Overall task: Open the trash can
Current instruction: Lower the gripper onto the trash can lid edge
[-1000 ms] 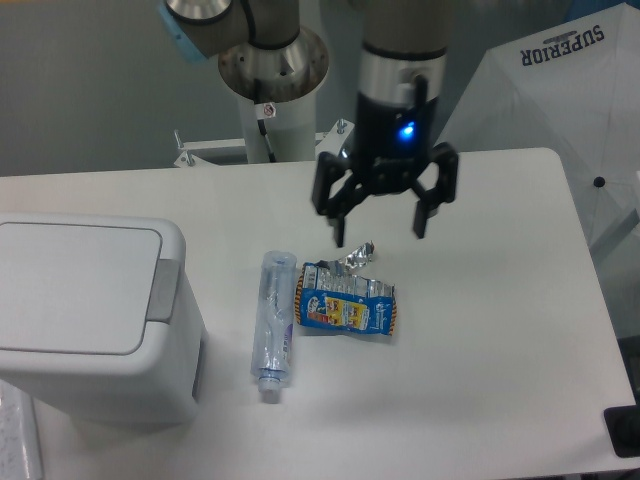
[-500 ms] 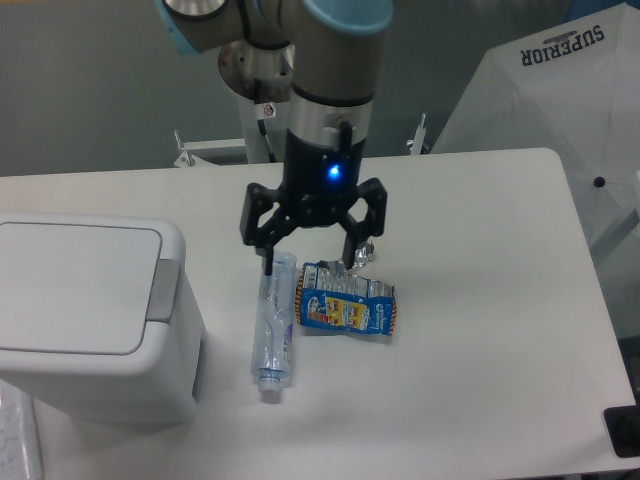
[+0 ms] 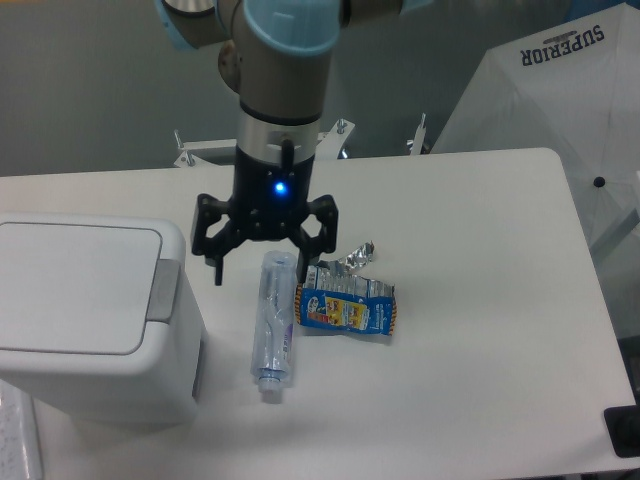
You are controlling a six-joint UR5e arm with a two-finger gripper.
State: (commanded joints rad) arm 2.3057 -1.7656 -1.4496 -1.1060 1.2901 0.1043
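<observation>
Showing one trash can point(image 3: 85, 320) | one bottle point(image 3: 272, 325) | one snack bag point(image 3: 347, 305)

A single fixed camera is mounted high at the table's point(image 3: 480, 400) front edge, looking down and toward the arm's base at the far side. It stands at moderate range: the full depth of the tabletop is in frame, the left side cropped. The gripper point(image 3: 262, 273) sits just left of frame centre, its spread jaws pointing down toward the lens side. There is no second view, so no shared coverage.
</observation>
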